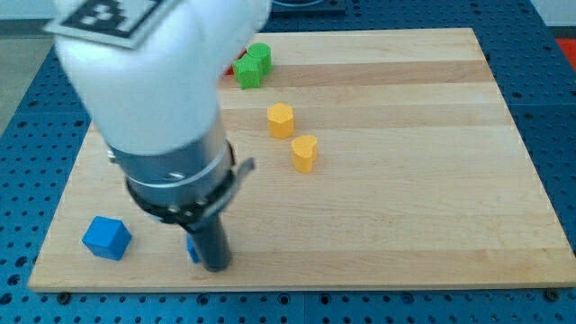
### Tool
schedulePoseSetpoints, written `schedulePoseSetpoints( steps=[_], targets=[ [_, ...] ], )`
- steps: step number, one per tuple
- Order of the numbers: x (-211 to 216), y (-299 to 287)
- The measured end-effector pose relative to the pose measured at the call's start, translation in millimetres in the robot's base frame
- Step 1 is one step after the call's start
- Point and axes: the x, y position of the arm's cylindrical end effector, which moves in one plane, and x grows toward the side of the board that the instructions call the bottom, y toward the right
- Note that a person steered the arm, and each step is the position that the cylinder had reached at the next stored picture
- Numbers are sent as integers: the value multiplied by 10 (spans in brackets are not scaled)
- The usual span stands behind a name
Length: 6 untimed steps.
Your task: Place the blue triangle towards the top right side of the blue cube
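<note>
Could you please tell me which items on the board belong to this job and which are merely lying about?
Job: blue cube; blue triangle, mostly hidden behind my tip.
Lying about: two green blocks; red block; two yellow blocks.

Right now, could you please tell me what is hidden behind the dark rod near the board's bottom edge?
Only a blue sliver shows at the rod's left edge, presumably the blue triangle; the rest is covered. My tip is right against it, right of the blue cube.

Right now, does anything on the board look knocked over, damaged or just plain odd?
Nothing stands out. The blue cube, both yellow blocks and the green blocks sit flat on the board. My tip hides most of a blue piece.
</note>
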Motion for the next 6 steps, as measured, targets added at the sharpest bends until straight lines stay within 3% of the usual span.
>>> schedulePoseSetpoints(
  steps=[4,6],
  targets=[
    [-596,-92],
    [-187,-414]
  ],
)
